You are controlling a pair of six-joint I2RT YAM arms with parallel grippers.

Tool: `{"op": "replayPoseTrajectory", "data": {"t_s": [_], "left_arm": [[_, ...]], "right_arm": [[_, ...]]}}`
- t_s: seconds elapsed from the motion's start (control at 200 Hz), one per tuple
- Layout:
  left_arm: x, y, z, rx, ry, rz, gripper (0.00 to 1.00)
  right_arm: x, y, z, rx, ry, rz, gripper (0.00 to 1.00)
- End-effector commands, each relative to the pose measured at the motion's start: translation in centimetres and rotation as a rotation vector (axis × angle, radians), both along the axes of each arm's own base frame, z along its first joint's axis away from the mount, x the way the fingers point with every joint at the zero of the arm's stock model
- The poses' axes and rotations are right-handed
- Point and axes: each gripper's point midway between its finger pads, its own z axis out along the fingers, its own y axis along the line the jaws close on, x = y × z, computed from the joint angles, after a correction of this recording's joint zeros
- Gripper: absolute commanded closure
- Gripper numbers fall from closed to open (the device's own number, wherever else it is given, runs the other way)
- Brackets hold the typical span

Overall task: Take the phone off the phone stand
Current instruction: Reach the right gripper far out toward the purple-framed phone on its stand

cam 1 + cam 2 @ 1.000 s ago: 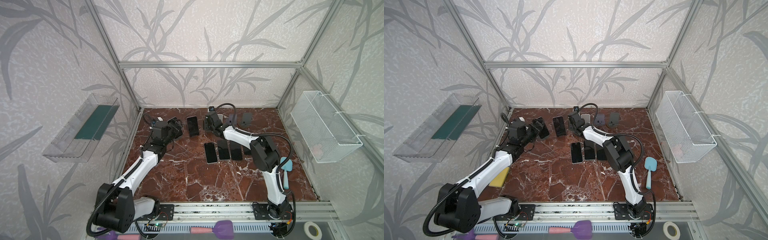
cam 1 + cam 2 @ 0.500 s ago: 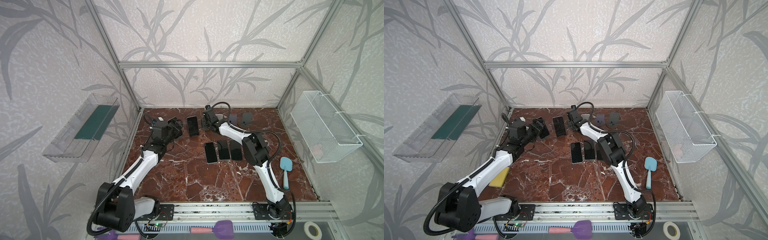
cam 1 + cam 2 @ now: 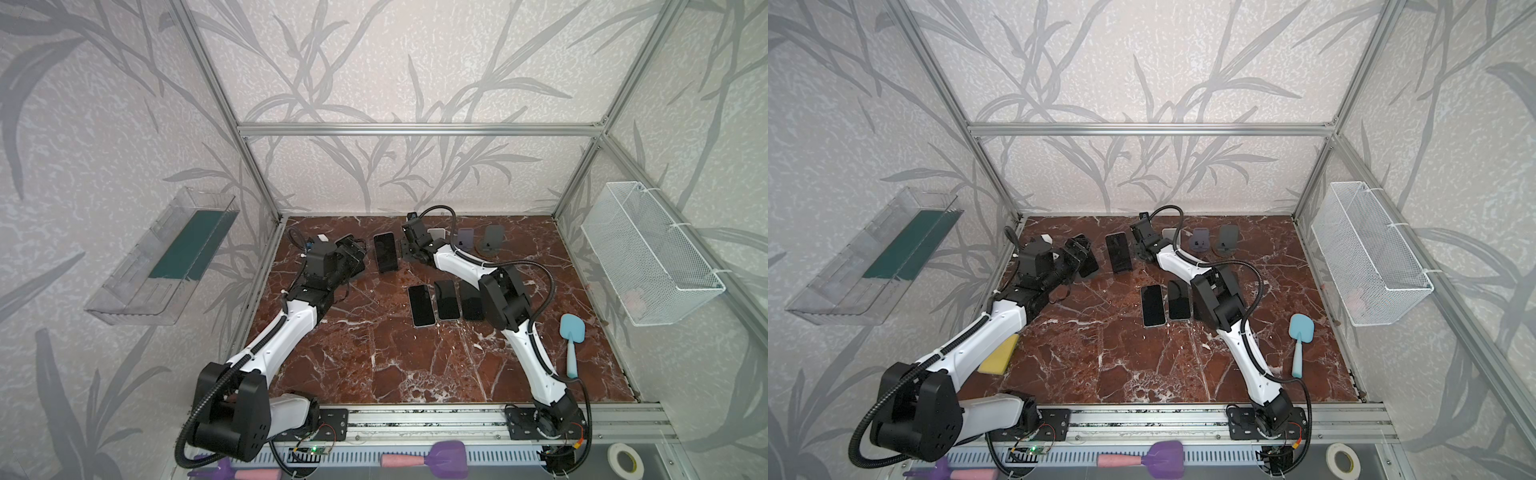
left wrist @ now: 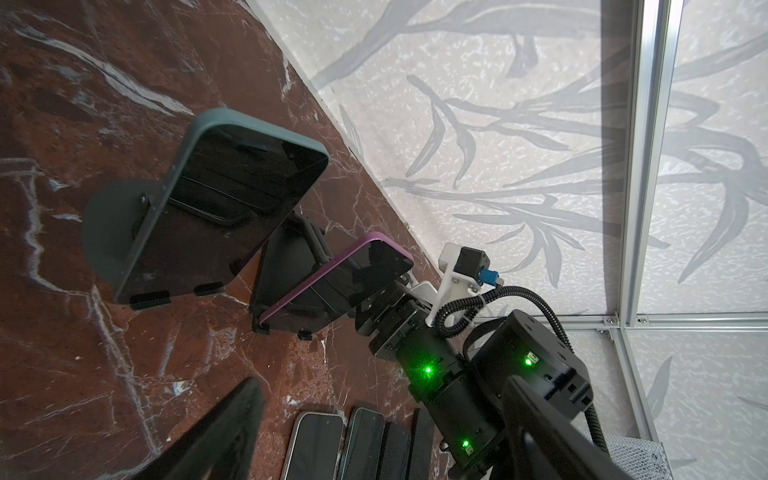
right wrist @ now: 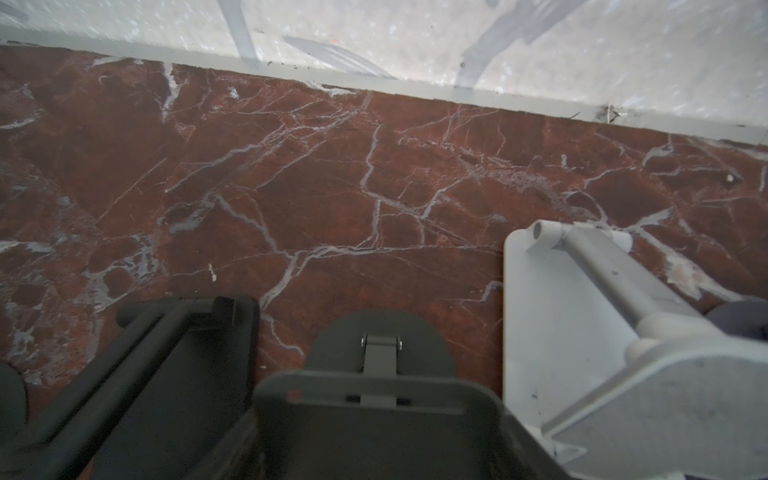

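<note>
On the marble table [image 3: 374,353], the left gripper [image 3: 356,254] hangs open and empty beside the teal phone [image 4: 232,208], which leans on its round stand [image 4: 104,224]. The right gripper [image 4: 386,286] is at the dark grey stand next to the purple phone [image 4: 320,299] on the black stand [image 4: 286,257]; whether it grips, I cannot tell.

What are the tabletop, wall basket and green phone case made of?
Tabletop: red-brown marble or marble-look sheet, white veins, slight gloss.
Wall basket: white-coated wire mesh, see-through grid.
Phone case: matte grey-green, rounded edges, probably silicone or soft plastic.
</note>
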Motion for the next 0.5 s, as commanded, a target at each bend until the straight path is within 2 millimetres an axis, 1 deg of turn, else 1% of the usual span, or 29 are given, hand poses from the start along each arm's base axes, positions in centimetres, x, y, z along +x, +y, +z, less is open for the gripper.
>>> {"op": "replayPoseTrajectory", "data": {"t_s": [0.0,0.05,0.15,0.29,0.39,0.47,0.48,0.495], "left_arm": [[0.4,0.1,1.0,-0.007,-0.029,0.007,0.10],[0.3,0.2,1.2,-0.003,-0.034,0.009,0.10],[0.3,0.3,1.4,0.003,-0.041,0.011,0.10],[0.2,0.8,1.8,0.029,-0.054,0.025,0.10],[0.1,1.1,2.0,0.043,-0.060,0.035,0.10],[0.0,1.4,2.2,0.059,-0.070,0.044,0.10],[0.0,1.5,2.3,0.062,-0.071,0.047,0.09],[0.0,1.6,2.3,0.066,-0.072,0.050,0.10]], "right_arm": [[0.3,-0.3,2.5,-0.025,-0.025,0.017,0.24],[0.3,-0.5,3.9,-0.035,-0.042,0.024,0.21],[0.0,-0.9,6.6,-0.036,-0.071,0.028,0.18],[-0.7,-1.4,9.9,-0.009,-0.106,0.024,0.17],[-1.7,-1.9,11.9,0.020,-0.124,0.012,0.18],[-2.8,-2.4,12.7,0.050,-0.130,0.007,0.18],[-2.9,-2.4,13.3,0.061,-0.138,0.007,0.18],[-3.1,-2.5,13.6,0.072,-0.139,0.005,0.18]]}}
